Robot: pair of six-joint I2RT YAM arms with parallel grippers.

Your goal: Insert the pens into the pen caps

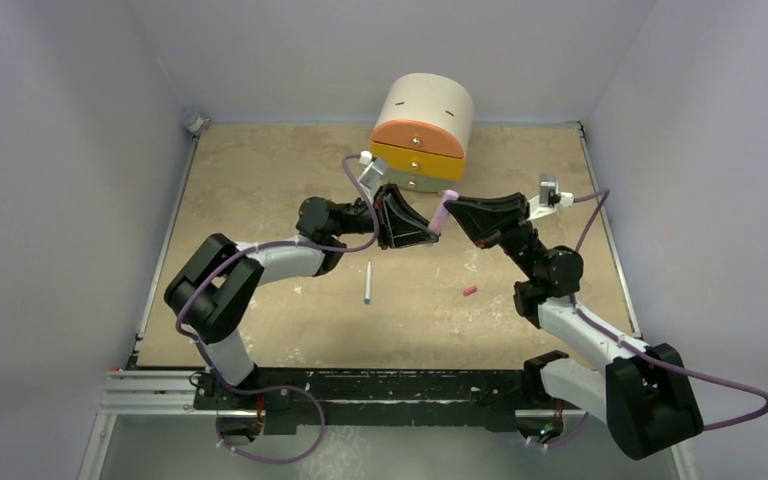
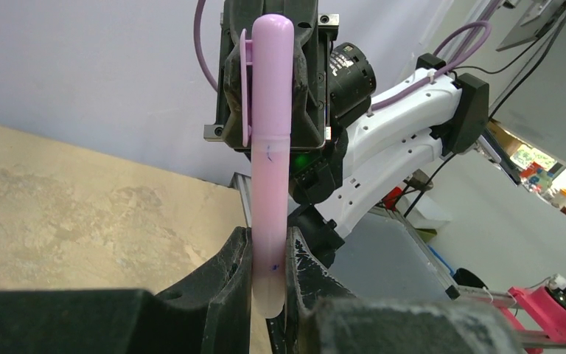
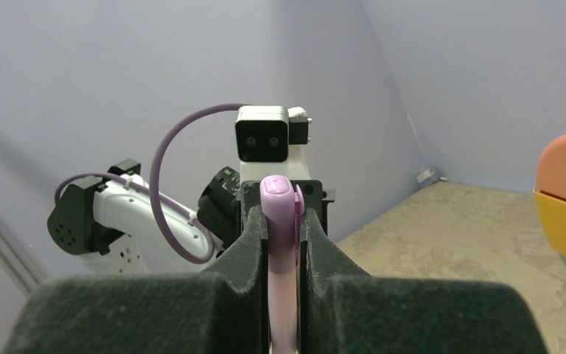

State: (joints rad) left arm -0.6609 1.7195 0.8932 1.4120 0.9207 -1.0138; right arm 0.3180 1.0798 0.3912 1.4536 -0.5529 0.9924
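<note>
Left gripper [image 1: 428, 236] is clamping the lower barrel of the pink pen [image 1: 444, 212]. Right gripper [image 1: 457, 208] is clamping the same pen at its capped end. Both are pinching tight, fingers [image 2: 236, 284] pressing flat against the plastic. The pen is hanging tilted in the air between the two, above the surface [image 1: 260, 180] and just in front of the drawer box [image 1: 420, 125].

Left wrist view: the clipped cap [image 2: 265, 74] is sitting over the barrel, with a seam showing partway down and the clip on the left side. Two small dark marks are showing on the barrel, too small to read.

White pen [image 1: 368, 281] is lying on the surface near the middle, one end bluish, apart from both arms. Loose red cap [image 1: 469, 291] is lying well to its right, near the right arm's elbow, touching nothing.

Room: bare tan surface is stretching left of the left arm, out to the back corner. Walls are rising along the left, right and back edges. The drawer box is standing against the back wall.
</note>
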